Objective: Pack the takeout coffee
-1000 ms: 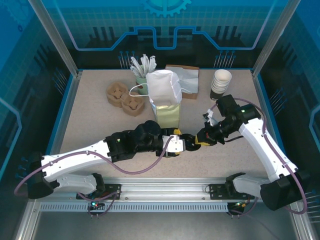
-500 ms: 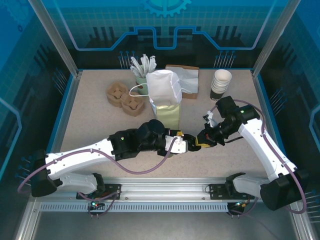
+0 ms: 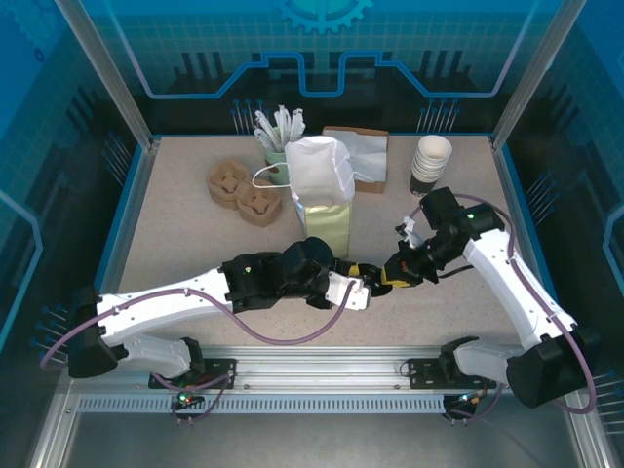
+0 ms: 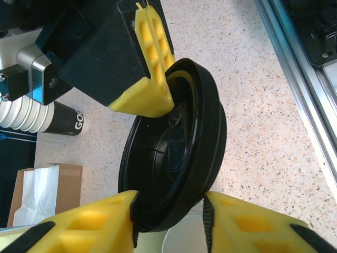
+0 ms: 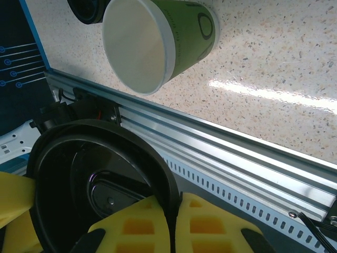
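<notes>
R end effector [image 5: 174, 219] pinches lid [image 5: 95, 174]; L end effector [image 4: 169, 219] straddles it (grip unclear).

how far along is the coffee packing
Nothing is packed yet. In hand: the right fingers pinch the black lid, with the left fingers either side of it. Left: lid onto the lidless green cup on the table, then the cup into the bag.

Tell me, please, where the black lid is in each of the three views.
Top external: the black lid is at centre, between left claw and right claw.
Left wrist: the lid is at centre, between the left claw's yellow fingers.
Right wrist: lower left, rim pinched by the right claw.
Shared landmark: the aluminium rail along the near edge of the table.
</notes>
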Controlling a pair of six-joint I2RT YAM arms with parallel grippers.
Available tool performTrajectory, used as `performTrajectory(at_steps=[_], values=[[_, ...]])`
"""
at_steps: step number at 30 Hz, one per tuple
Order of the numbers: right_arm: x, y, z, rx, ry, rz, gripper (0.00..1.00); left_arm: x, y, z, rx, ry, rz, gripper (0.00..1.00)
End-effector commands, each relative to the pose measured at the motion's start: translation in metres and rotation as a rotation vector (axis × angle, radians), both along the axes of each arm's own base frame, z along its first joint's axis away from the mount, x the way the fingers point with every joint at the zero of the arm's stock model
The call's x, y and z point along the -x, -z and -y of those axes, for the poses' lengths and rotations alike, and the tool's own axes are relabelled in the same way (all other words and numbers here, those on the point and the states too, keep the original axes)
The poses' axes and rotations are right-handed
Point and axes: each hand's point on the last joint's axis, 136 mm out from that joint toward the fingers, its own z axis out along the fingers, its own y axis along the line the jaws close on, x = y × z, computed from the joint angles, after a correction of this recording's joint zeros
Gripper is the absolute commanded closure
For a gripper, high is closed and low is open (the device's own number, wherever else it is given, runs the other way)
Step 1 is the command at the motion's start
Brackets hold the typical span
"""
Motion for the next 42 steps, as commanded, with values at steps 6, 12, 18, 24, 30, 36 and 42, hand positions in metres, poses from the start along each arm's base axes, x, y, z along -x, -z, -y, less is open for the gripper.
performTrajectory(at_steps=[6,12,18,24,30,36,42], values=[[0.002,-0.008,-0.004,-0.044,0.002,-0.024,1.0,0.001,-0.001,0.008,-0.018,0.028,0.032,0.74],[0.003,-0.011,-0.005,-0.056,0.001,-0.014,1.0,0.001,-0.003,0.01,0.002,0.028,0.032,0.81],[-0.008,-0.02,0.008,-0.003,0.061,0.066,0.81,0.002,-0.007,0.008,0.035,-0.007,-0.015,0.9],[-0.02,-0.038,0.026,0.052,0.133,0.218,0.63,-0.003,-0.019,-0.001,0.129,-0.122,-0.121,0.92],[-0.028,-0.066,0.038,0.065,0.179,0.407,0.49,0.005,-0.029,-0.015,0.237,-0.221,-0.284,0.93],[-0.025,-0.09,0.051,0.087,0.178,0.593,0.39,0.015,-0.031,-0.039,0.345,-0.311,-0.453,0.92],[-0.021,-0.092,0.039,-0.02,0.174,0.651,0.41,0.02,-0.026,-0.06,0.425,-0.45,-0.655,0.95]])
